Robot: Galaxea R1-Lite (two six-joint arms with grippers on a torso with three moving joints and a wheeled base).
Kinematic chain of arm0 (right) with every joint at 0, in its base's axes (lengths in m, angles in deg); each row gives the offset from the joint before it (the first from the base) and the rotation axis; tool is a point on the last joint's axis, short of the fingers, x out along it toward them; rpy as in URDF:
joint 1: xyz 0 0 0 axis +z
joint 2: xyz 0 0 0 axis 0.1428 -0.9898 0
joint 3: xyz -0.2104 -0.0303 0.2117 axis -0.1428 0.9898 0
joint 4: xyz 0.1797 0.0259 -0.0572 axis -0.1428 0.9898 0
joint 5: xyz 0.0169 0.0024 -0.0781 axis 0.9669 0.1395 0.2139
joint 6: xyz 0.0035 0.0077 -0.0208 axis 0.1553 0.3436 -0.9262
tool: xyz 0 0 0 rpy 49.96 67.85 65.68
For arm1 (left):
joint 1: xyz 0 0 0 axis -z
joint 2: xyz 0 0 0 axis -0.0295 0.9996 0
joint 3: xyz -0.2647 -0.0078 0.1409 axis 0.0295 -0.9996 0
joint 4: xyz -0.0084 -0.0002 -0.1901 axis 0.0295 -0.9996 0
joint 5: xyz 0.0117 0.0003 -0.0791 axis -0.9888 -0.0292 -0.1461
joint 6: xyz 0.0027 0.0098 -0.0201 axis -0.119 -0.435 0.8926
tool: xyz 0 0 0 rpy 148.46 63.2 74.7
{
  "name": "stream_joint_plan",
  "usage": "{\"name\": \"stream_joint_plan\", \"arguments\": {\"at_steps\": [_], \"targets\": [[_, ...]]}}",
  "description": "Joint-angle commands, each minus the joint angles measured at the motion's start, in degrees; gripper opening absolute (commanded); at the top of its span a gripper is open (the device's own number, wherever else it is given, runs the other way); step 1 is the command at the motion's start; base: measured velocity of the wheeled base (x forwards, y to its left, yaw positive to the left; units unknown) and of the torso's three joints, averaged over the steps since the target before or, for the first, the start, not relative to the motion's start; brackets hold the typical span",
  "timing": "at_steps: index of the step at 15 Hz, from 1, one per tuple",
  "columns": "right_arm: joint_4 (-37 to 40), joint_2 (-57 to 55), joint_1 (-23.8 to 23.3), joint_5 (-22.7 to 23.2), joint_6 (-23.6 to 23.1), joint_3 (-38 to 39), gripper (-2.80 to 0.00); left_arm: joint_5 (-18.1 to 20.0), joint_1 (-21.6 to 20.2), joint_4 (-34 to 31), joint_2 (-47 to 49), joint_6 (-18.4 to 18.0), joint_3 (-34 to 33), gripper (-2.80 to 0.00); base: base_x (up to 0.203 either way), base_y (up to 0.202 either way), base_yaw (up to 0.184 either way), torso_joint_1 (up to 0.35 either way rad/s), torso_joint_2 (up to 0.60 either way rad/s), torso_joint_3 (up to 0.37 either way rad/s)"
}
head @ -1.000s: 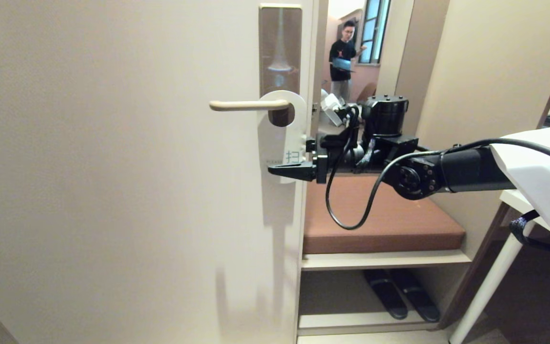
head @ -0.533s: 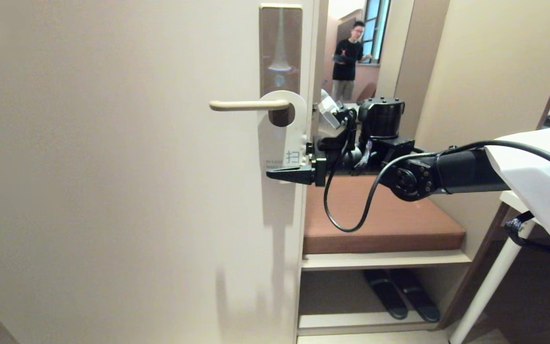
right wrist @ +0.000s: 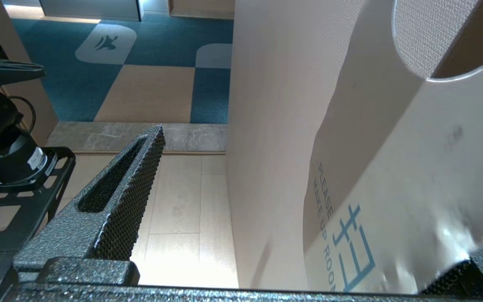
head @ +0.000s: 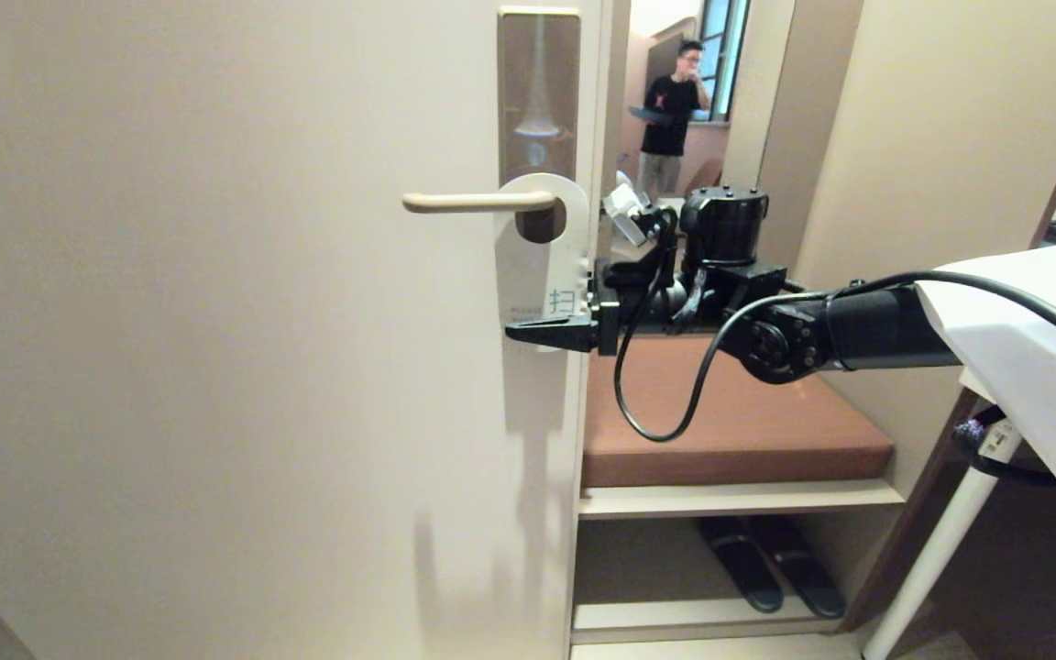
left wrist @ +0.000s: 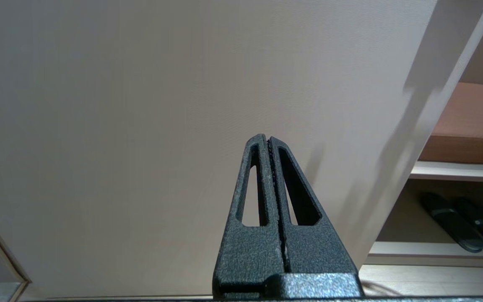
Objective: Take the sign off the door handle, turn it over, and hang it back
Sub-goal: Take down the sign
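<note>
1. A cream door [head: 216, 367] fills the left of the scene. To its right is an opening with a brown bench [head: 748, 422], dark slippers [head: 766, 568] on a low shelf, and a person [head: 670, 115] standing far back.
2. The door handle [head: 478, 202] sticks out level toward the left from a tall brown plate [head: 537, 92].
3. The sign [head: 542, 266] hangs on the handle with its white face showing. It hangs long-ways, straight down, flat by the door.
4. The right gripper [head: 551, 332] reaches in from the right, level with the bottom end of the sign. Its jaws are spread wide. In the right wrist view the sign's lower end lies by one finger, and the other finger [right wrist: 115, 197] stands well apart from it.
5. The sign is between the jaws, I think, so a squeeze should catch its lower end.
6. The left gripper [left wrist: 268, 142] is pressed together, holds nothing, and points at the bare door lower down. The right arm is much nearer the sign.
</note>
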Motion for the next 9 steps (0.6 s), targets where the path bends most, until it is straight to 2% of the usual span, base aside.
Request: {"name": "stream_joint_plan", "arguments": {"at_steps": [1,2,3,9], "targets": [[-0.2,-0.4,0.0,0.4,0.0,-0.3,0.00,0.0,0.0,0.0,0.0,0.1,0.0,-2.80,0.000,0.000,0.000,0.000,0.00,0.000],[-0.2,-0.4,0.0,0.4,0.0,-0.3,0.00,0.0,0.0,0.0,0.0,0.1,0.0,-2.80,0.000,0.000,0.000,0.000,0.00,0.000],[-0.2,-0.4,0.0,0.4,0.0,-0.3,-2.80,0.0,0.0,0.0,0.0,0.1,0.0,-2.80,0.000,0.000,0.000,0.000,0.00,0.000],[-0.3,-0.4,0.0,0.3,-0.1,-0.4,-2.80,0.0,-0.1,0.0,0.0,0.1,0.0,-2.80,0.000,0.000,0.000,0.000,0.00,0.000]]}}
